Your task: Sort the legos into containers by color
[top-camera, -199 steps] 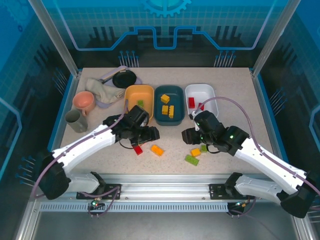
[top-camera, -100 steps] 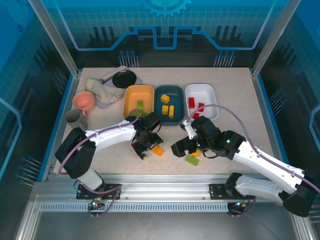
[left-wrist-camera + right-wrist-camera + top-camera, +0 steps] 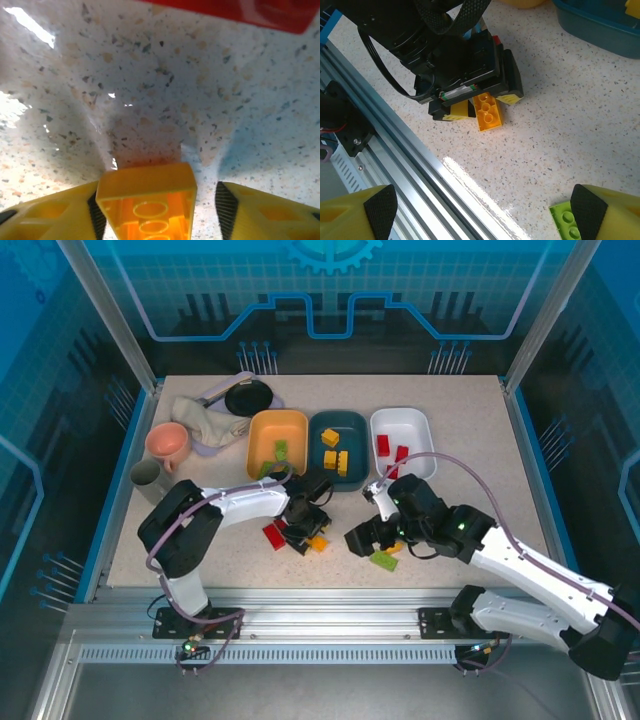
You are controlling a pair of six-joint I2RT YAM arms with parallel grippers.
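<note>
Greens [image 3: 281, 448] sit in the orange tray [image 3: 262, 424], yellows [image 3: 340, 462] in the teal tray [image 3: 352, 429], reds [image 3: 383, 444] in the white tray [image 3: 412, 425]. Nearer me than the teal tray, red, orange and green bricks [image 3: 383, 560] are left. My left fingers [image 3: 50, 215] straddle an orange brick, unclamped; my right fingers [image 3: 350, 215] gape wide, empty. The speckled table [image 3: 450, 420] is glossy, with a blue-panelled cell around it.
</note>
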